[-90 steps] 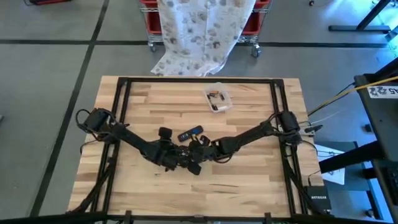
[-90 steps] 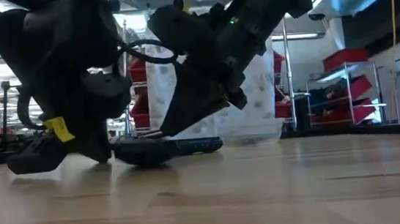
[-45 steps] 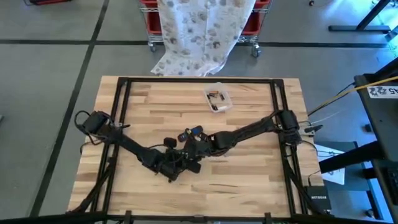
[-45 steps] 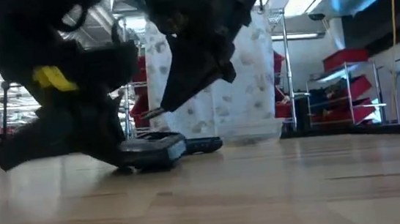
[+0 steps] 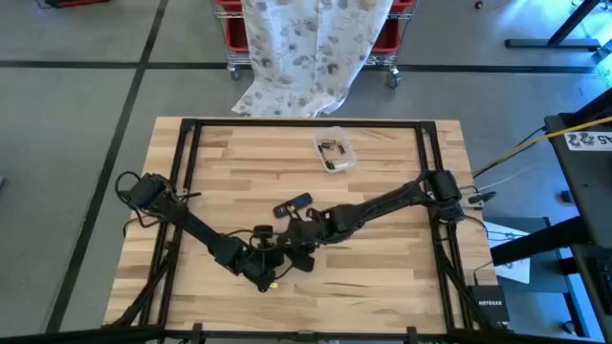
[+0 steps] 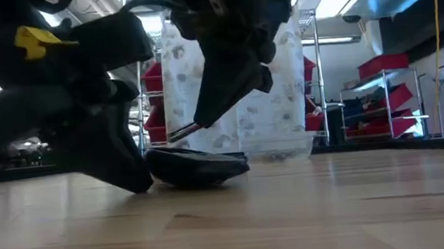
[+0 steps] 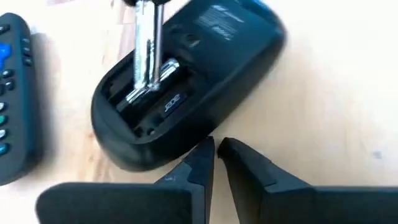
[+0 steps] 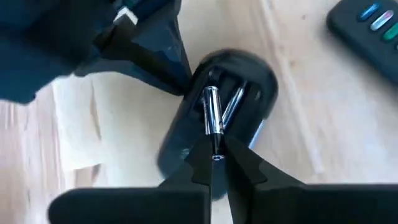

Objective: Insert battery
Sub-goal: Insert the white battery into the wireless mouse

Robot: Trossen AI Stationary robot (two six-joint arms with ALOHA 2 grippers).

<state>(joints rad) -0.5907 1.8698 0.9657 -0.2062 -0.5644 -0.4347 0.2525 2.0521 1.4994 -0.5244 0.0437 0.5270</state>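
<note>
Now right gripper (image 8: 216, 157) clamps battery (image 8: 211, 111) above open mouse (image 7: 186, 74) bay; left gripper (image 7: 216, 152) nearly closed, empty, fingertips against mouse rim.

I read the high view straight down over the table (image 5: 382, 277); the low view sits level at tabletop. Both wrist views look close on the mouse (image 7: 186, 81), shared by all.
</note>
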